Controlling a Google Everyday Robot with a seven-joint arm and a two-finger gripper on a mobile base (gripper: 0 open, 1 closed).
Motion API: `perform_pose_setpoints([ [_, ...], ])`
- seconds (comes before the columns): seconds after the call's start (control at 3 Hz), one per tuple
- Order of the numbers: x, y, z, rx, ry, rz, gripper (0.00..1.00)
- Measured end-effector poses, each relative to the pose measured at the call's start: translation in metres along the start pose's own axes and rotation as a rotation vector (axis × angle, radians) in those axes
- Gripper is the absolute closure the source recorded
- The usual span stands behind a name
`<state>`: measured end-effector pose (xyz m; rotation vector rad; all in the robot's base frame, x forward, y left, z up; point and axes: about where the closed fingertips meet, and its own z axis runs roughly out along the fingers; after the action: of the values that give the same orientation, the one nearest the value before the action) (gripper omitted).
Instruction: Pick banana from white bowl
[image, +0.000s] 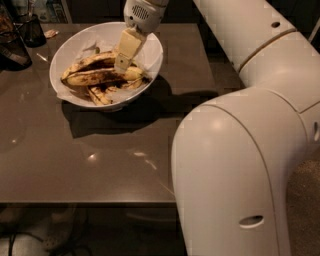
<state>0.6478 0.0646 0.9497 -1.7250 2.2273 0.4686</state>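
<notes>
The white bowl (75, 42) stands at the back left of the brown table (100, 155), lined with crumpled white paper. Several overripe bananas lie in it. The long banana (97, 76), dull yellow with dark-brown blotches, lies across the middle with its stem end to the left. Shorter black-streaked bananas (102, 94) lie in front of it. My gripper (121, 65) reaches down into the bowl from the back, and its cream tip touches or sits just above the right part of the long banana.
My big white arm (240, 165) fills the right side and hides the table's right part. A black cup (32, 30) and a dark object (11, 50) stand at the table's far left. A small wrapper (50, 33) lies to the left of the bowl's back part. The table's front edge (85, 202) is near.
</notes>
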Motion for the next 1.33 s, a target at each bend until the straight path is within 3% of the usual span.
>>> perform_pose_setpoints([
  [0.33,-0.002,-0.002,0.007,-0.011,0.005,0.013,0.35],
  [0.67,-0.003,-0.004,0.014,-0.023,0.011,0.022,0.45],
  [1.33,-0.003,-0.009,0.026,-0.048,0.019,0.028,0.45],
])
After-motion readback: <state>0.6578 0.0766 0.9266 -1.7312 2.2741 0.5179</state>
